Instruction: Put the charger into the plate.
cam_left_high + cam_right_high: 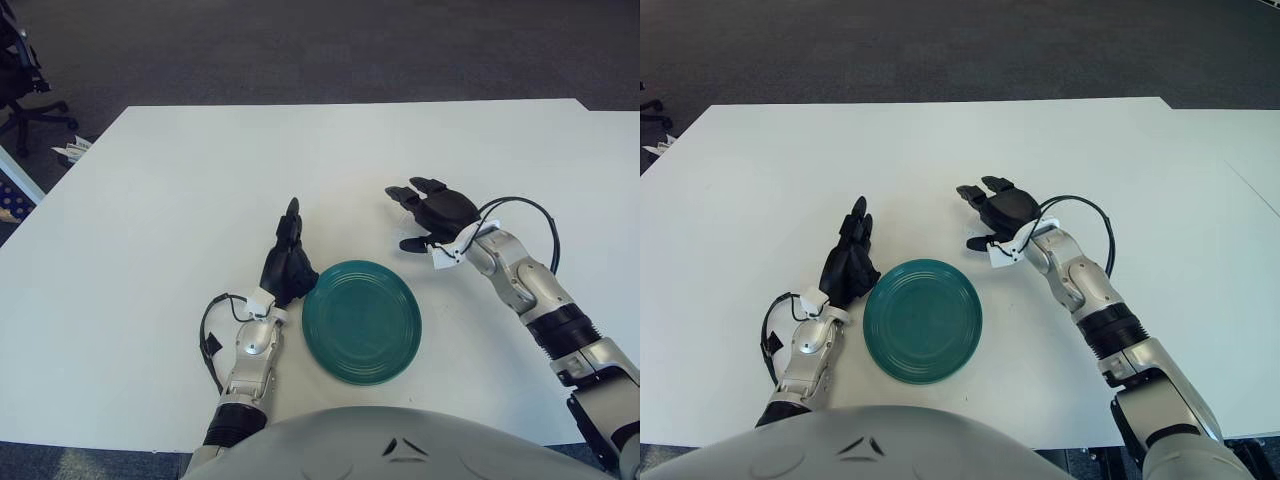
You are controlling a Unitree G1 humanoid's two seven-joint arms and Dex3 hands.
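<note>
- On the white table [180,180], the green plate [361,321] lies near the front edge, bare; no charger is clearly visible anywhere, and it may be hidden beneath the right robot hand [432,212].
- That hand hovers just beyond the plate's far right rim, fingers spread and curved downward; whether they touch or hold anything cannot be told.
- Left robot hand [285,262] shows just beside the plate's left rim, fingers straight and together, holding nothing; the right hand is judged the working one.
</note>
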